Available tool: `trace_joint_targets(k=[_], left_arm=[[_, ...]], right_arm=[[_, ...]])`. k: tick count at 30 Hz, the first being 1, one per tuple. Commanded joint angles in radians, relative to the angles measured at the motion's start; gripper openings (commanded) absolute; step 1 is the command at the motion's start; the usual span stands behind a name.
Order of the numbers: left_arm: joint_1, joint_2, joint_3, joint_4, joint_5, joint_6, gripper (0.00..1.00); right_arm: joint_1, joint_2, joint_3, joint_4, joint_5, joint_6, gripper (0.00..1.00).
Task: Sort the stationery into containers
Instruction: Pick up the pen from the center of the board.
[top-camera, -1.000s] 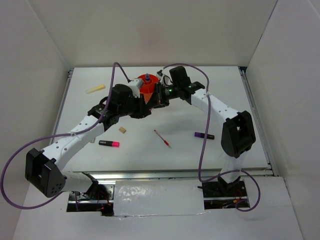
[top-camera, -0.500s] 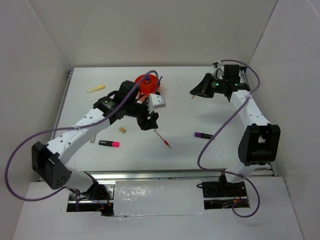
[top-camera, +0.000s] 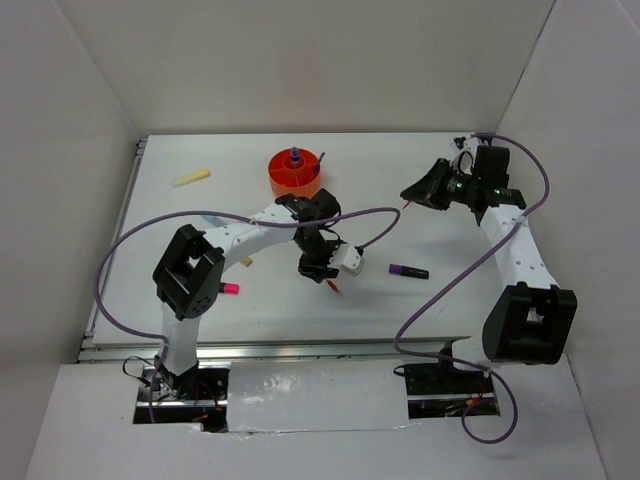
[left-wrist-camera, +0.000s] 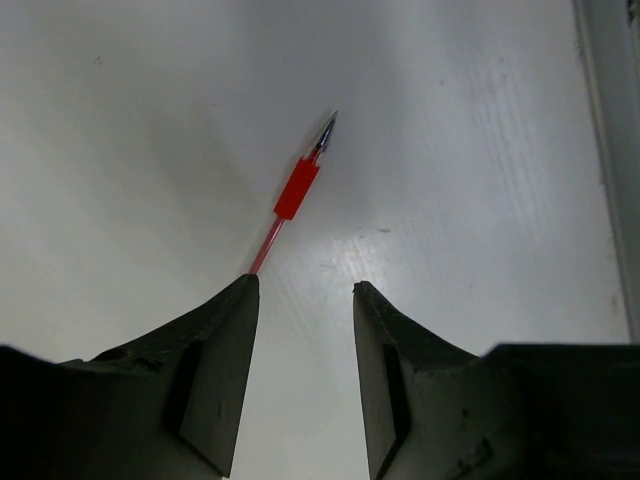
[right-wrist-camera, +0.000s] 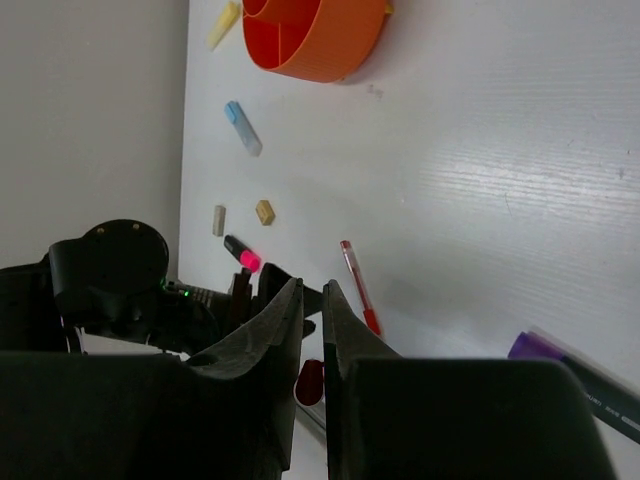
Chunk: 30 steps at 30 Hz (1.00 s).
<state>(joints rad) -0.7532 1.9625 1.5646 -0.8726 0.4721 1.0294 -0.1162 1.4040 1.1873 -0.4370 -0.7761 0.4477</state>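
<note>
**Left arm lines up on the red pen; right arm waits out of the way.**

From above, the left gripper (top-camera: 322, 265) hangs directly over the red pen (top-camera: 335, 289), whose tip pokes out beneath it. The orange pot (top-camera: 296, 175) stands well apart toward the far side, and the right gripper (top-camera: 410, 196) is parked off to the right, probably to leave room. In the left wrist view the fingers are spread. The pen's shaft meets the left finger's tip rather than the gap, so a sideways correction looks necessary before closing. In the right wrist view the fingers are drawn almost together with another red pen held between them, and the purple marker (right-wrist-camera: 570, 378) lies nearby.
</note>
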Motion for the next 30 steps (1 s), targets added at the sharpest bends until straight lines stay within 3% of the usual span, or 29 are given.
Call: trace_joint_targets(k=[1, 9, 20, 24, 30], left_arm=[[0.014, 0.010, 0.018, 0.006, -0.035, 0.152, 0.54], [0.023, 0.088, 0.041, 0.003, -0.096, 0.251, 0.50], [0.026, 0.190, 0.110, 0.006, -0.128, 0.279, 0.46], [0.009, 0.205, 0.083, -0.020, -0.161, 0.320, 0.31], [-0.035, 0.162, -0.076, 0.006, -0.250, 0.324, 0.31]], right_arm=[[-0.005, -0.027, -0.002, 0.035, -0.026, -0.014, 0.00], [-0.008, -0.030, -0.008, 0.043, -0.032, -0.007, 0.00], [-0.014, -0.045, -0.009, 0.040, -0.048, -0.007, 0.00], [-0.017, -0.039, 0.004, 0.024, -0.046, -0.020, 0.00], [-0.022, -0.030, 0.028, 0.015, -0.060, -0.020, 0.00]])
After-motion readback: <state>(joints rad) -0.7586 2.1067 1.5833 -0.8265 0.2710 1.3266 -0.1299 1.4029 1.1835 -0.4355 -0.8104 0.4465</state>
